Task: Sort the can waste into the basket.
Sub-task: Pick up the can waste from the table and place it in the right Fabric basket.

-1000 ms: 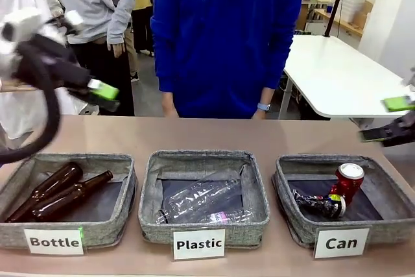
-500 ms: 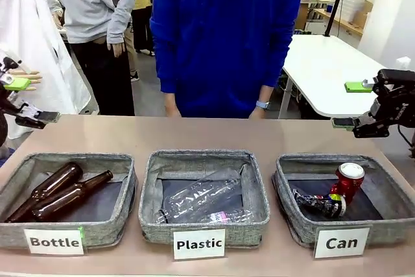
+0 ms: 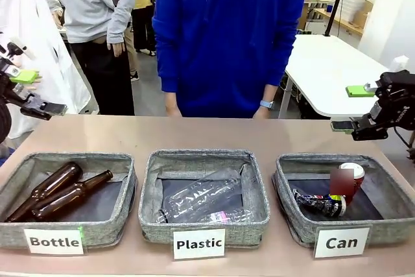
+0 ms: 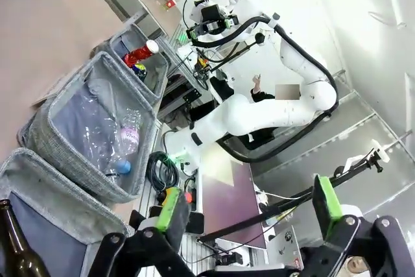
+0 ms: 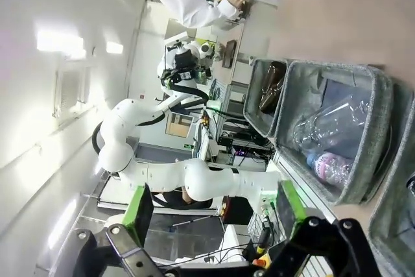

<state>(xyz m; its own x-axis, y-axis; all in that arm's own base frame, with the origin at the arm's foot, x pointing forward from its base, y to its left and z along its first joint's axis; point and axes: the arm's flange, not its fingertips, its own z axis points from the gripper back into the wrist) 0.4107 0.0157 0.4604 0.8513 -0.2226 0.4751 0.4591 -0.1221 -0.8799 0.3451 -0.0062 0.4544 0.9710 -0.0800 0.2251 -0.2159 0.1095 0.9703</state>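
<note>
Lifted up and pulled back now, left pincer [image 3: 29, 92] and right pincer [image 3: 353, 108], both spread wide, empty. Both cans [image 3: 331, 196] already inside Can basket [image 3: 295, 215]. Just keep clear above.

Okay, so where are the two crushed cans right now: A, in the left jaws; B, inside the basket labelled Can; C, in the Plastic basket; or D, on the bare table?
B: in the front view the red can and the flattened black can both lie inside the Can basket, while the left gripper and right gripper are open and empty above the table's ends.
</note>
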